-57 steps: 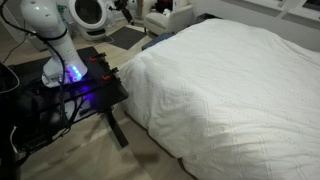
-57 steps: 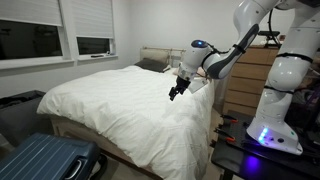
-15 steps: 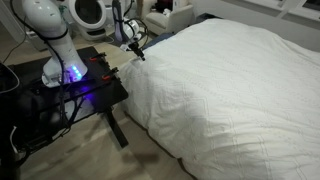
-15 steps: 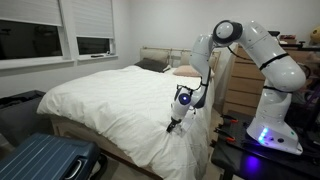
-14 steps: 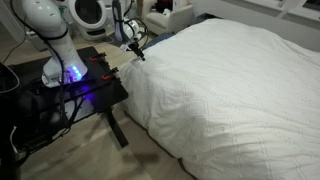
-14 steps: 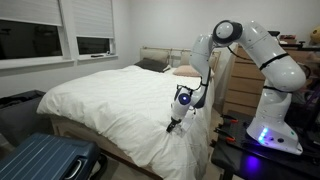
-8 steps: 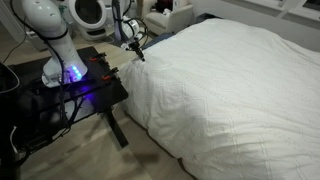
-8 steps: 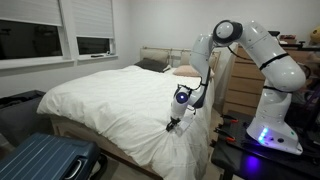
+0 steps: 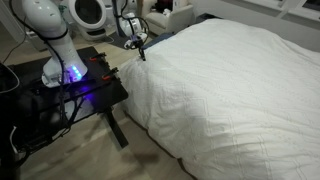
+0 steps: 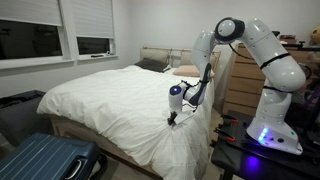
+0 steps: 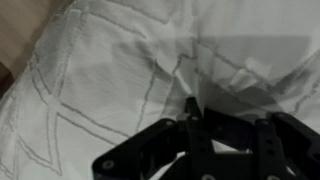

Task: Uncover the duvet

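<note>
Wrist view: we log the gripper [image 11: 190,108] clenched on a raised fold of the duvet [image 11: 90,70]. In both exterior views we see the white duvet spread over the whole bed, pinched at its side edge facing the arm's base [image 10: 272,135].

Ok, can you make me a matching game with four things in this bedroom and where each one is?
Things:
1. duvet
2. blue suitcase
3. gripper
4. grey pillow

Places:
A. up against the headboard
B. standing on the floor
C. spread out wide, the biggest thing here
D. down at the duvet's side edge, on the robot's side

Pairs: 1-C, 2-B, 3-D, 4-A
</note>
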Controlling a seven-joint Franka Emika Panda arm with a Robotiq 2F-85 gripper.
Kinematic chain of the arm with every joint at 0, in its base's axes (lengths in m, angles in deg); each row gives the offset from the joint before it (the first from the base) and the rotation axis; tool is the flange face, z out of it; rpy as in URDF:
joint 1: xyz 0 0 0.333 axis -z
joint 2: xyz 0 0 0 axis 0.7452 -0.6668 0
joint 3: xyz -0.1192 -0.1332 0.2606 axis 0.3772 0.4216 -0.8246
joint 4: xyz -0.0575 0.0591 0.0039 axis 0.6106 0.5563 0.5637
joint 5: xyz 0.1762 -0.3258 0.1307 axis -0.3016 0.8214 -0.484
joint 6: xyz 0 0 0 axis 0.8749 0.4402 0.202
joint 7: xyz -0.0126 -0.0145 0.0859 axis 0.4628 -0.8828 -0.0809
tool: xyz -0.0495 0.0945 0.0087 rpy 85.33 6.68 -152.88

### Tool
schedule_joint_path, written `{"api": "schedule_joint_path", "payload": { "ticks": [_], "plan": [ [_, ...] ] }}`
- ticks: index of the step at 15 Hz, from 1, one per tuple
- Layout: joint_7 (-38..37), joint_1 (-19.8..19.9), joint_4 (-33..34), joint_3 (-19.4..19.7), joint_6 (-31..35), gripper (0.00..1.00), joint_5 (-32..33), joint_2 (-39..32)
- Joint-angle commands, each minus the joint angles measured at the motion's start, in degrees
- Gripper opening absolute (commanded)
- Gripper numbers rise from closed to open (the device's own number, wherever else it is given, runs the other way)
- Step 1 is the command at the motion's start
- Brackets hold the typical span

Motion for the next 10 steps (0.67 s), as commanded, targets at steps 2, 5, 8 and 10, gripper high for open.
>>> {"api": "schedule_joint_path", "payload": {
  "ticks": [2,5,8,10],
  "plan": [
    [4.33,-1.54,-2.07,2.6,0.77,0.01,-10.39,3.91],
    [9.15,-2.02,-2.33,2.59,0.76,0.01,-19.01,5.16],
    [16.06,-2.99,-2.2,2.78,-0.02,0.01,-29.7,8.11],
    [20.52,-4.26,-1.55,3.65,-1.24,0.01,-36.68,11.79]
  ]
}}
